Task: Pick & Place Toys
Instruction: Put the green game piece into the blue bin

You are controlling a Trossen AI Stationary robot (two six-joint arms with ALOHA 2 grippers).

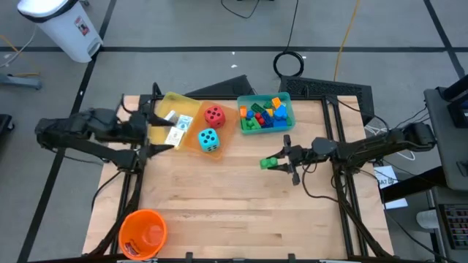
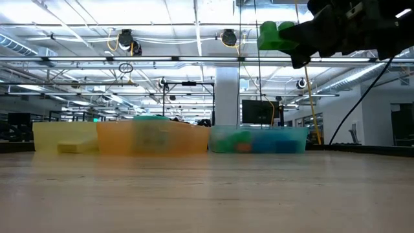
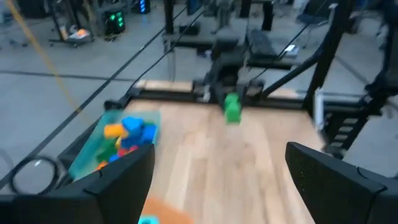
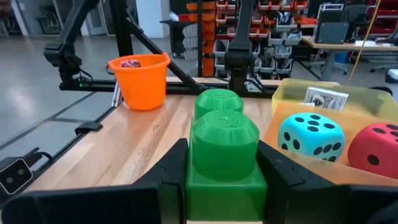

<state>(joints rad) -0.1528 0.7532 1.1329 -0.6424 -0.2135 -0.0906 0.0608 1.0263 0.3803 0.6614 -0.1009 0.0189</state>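
Item: green brick (image 1: 270, 162) — two studs, pinched in the right gripper (image 1: 281, 164), carried above bare wood in mid-table, clear of the surface; the low view shows it high over the table. The jaws press on the brick's two long sides, and the studs run in a line pointing away from the wrist toward the table's left side. Governing relation: the teal tray (image 1: 287, 98), already holding mixed bricks, lies toward the far edge from the gripper, straight beyond it and near; the orange tray (image 1: 198, 139) with the red die (image 1: 214, 114) and cyan die (image 1: 209, 139) lies farther off, toward the left arm. The bucket (image 1: 143, 232) stands well apart at the near left corner. Judged destination: the teal tray, for which the right arm is the nearer. Left gripper (image 1: 158, 130) — fingers spread, nothing between them, hovering over the yellow tray (image 1: 170, 98) where white cards (image 1: 178, 129) lie. Views compared: the right wrist view shows the clamp on the brick close up, which the high view gives only as a small green spot; the high view alone fixes brick against trays; the left wrist view shows the brick from across the table, with the teal tray beside it.
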